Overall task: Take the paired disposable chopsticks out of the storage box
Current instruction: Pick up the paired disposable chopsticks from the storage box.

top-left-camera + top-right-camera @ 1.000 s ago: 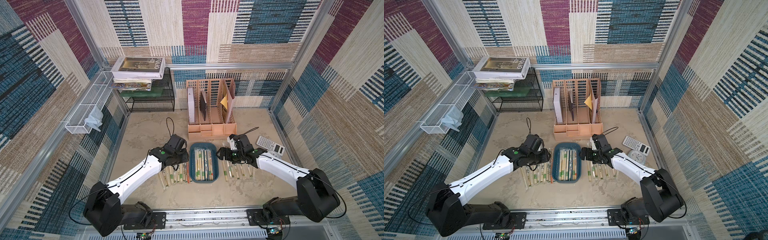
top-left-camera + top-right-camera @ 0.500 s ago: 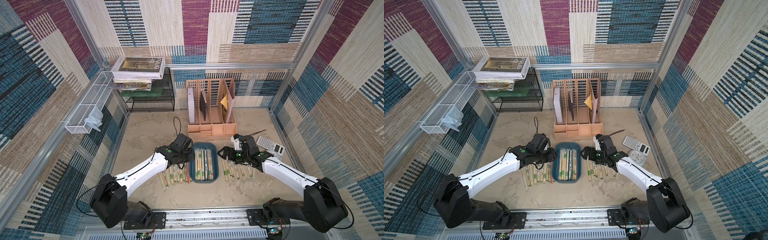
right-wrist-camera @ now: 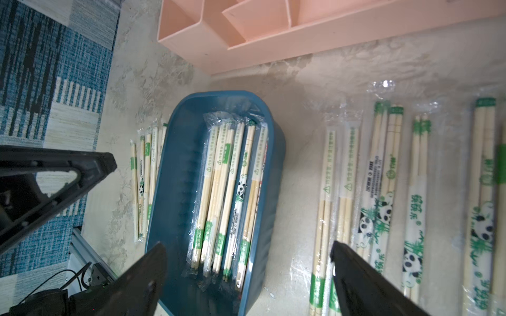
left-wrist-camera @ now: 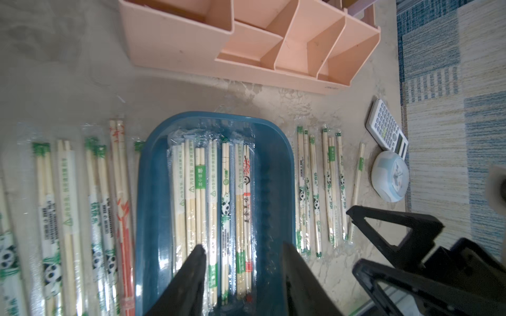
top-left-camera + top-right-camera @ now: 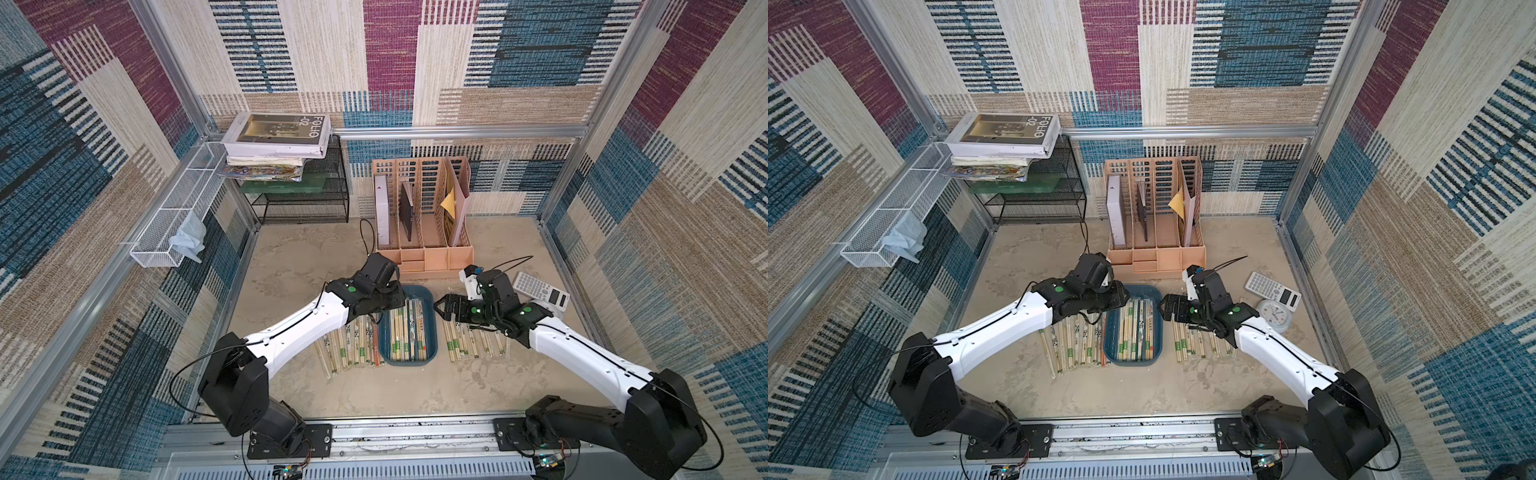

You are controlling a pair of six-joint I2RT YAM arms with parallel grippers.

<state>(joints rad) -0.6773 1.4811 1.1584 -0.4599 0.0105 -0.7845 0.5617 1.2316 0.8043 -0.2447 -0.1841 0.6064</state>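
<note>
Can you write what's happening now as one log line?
left gripper: open over shallow teal plastic storage box | right gripper: open, empty | clear-wrapped pale bamboo chopstick pairs: several in box

A dark teal-blue shallow plastic tray (image 4: pixel 147 175) is seen, filled with pale bamboo chopstick pairs in clear wrappers (image 4: pixel 201 191). Green bands, black-and-white panda prints and, on a few, orange-red markings are borne by them. A peach slotted plastic file organizer (image 5: pixel 424 254) and a black wire-mesh rack (image 5: pixel 307 208) are each shown in one plain colour. The mottled beige tabletop (image 5: pixel 307 257) is framed by woven wall panels (image 5: pixel 390 50) striped in blue, maroon and cream.
</note>
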